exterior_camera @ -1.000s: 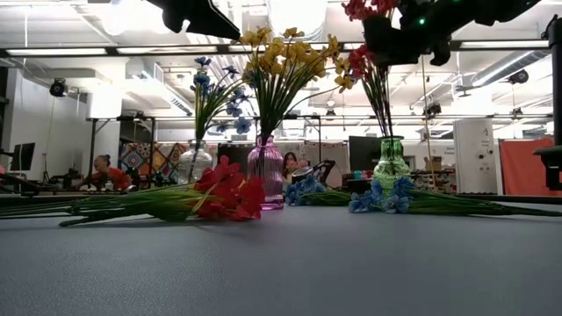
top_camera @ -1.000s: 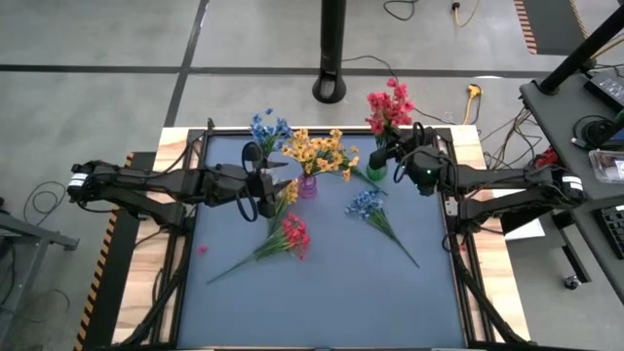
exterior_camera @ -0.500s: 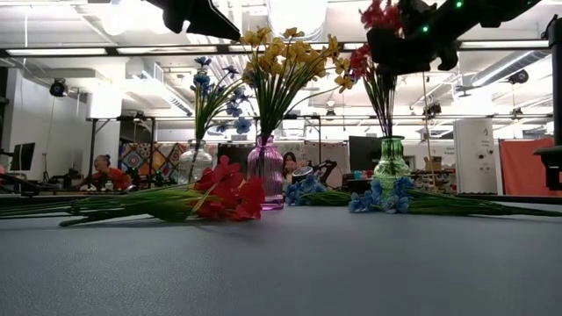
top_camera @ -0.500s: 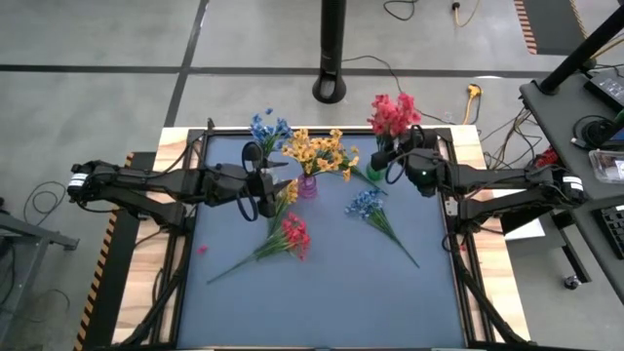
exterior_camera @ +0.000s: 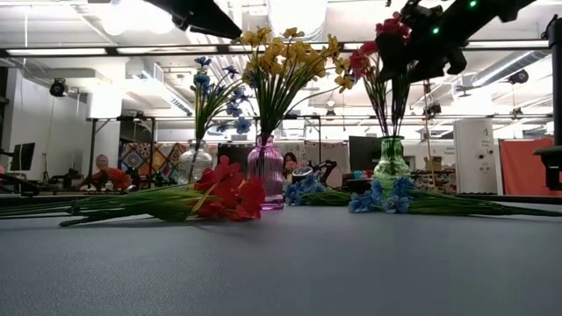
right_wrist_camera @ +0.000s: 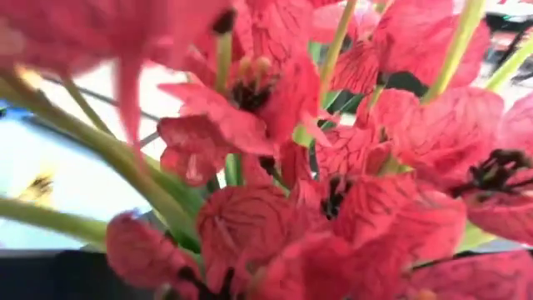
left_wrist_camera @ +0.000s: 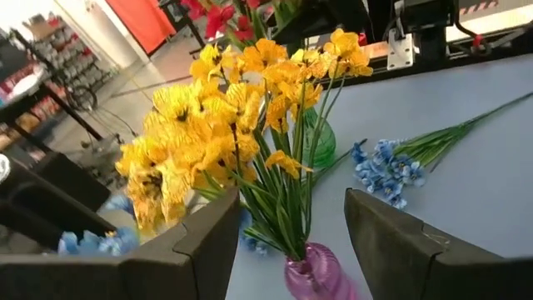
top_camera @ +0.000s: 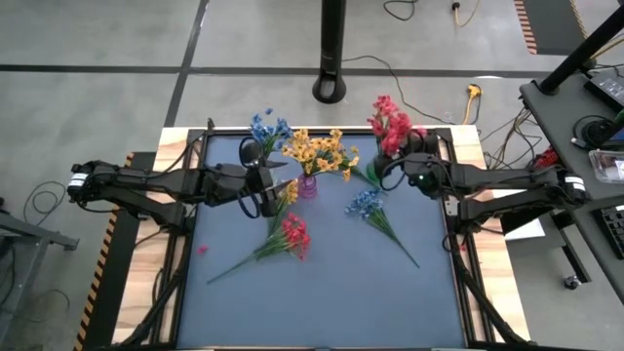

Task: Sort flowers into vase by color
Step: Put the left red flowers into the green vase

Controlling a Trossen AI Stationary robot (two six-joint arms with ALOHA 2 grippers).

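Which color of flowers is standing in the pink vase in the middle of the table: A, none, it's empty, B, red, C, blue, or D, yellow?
D: the pink vase holds the upright bunch of yellow flowers, which the high view also shows above it.

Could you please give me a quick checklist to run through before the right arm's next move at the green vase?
1. Red sprig's stems in the green vase: ok.
2. Green vase upright: ok.
3. Right pincer let go of red sprig: cannot tell, blossoms fill its wrist view.
4. Left pincer open, empty, near the purple vase: ok.
5. Loose blue sprig and red sprig lie within reach on the table: ok.
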